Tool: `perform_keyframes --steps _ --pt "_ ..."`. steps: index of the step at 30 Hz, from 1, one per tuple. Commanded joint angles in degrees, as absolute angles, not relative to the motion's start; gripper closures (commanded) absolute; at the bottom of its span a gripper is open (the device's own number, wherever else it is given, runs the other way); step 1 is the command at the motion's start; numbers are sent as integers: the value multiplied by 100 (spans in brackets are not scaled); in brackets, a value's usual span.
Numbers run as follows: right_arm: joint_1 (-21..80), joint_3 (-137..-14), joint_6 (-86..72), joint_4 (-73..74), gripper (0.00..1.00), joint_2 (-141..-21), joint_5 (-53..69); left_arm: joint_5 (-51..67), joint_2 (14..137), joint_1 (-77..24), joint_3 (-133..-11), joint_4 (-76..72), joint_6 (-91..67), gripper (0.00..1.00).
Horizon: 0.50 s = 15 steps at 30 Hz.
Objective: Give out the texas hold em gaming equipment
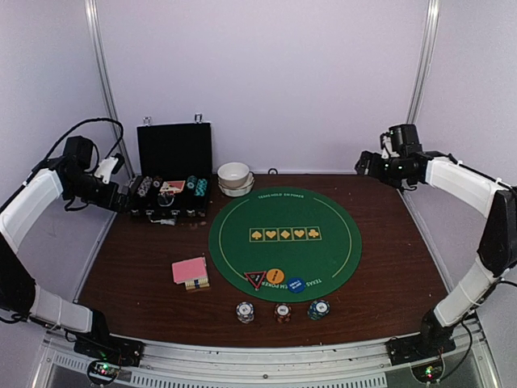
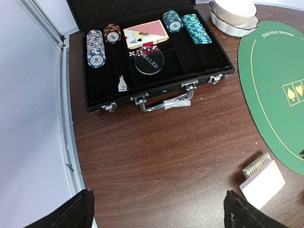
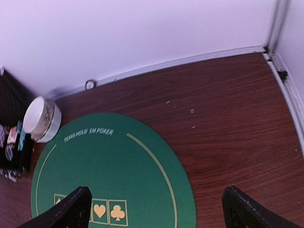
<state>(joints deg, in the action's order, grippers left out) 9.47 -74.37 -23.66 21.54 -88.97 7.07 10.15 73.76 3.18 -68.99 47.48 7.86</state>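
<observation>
A pink-backed card deck (image 1: 190, 271) lies left of the round green mat (image 1: 284, 241); it also shows in the left wrist view (image 2: 263, 180). A red triangle token (image 1: 256, 279), an orange disc (image 1: 275, 276) and a blue disc (image 1: 296, 284) sit on the mat's near edge. Three chip stacks (image 1: 282, 311) stand in front of the mat. The open black case (image 2: 147, 52) holds more chips (image 2: 95, 47), a card pack (image 2: 146, 34) and a clear dealer button (image 2: 149, 61). My left gripper (image 2: 159, 209) is open and empty, high at the far left. My right gripper (image 3: 159, 209) is open and empty, high at the far right.
Stacked white bowls (image 1: 235, 178) stand behind the mat, beside the case; they also show in the right wrist view (image 3: 42, 118). White walls and metal frame posts (image 1: 105, 81) close in the table on three sides.
</observation>
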Motion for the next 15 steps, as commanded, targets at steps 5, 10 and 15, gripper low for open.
perform_keyframes --steps 5,10,15 --pt "2801 -8067 -1719 2977 1 -9490 -328 1098 7618 369 -7121 5096 1140 2" --pt "3743 -8359 -1567 3282 0 -9910 -616 1216 7700 369 -7113 5249 1278 2" --pt "4687 -8366 -1437 3372 1 -10214 -482 1363 7734 369 -7110 5362 1390 2"
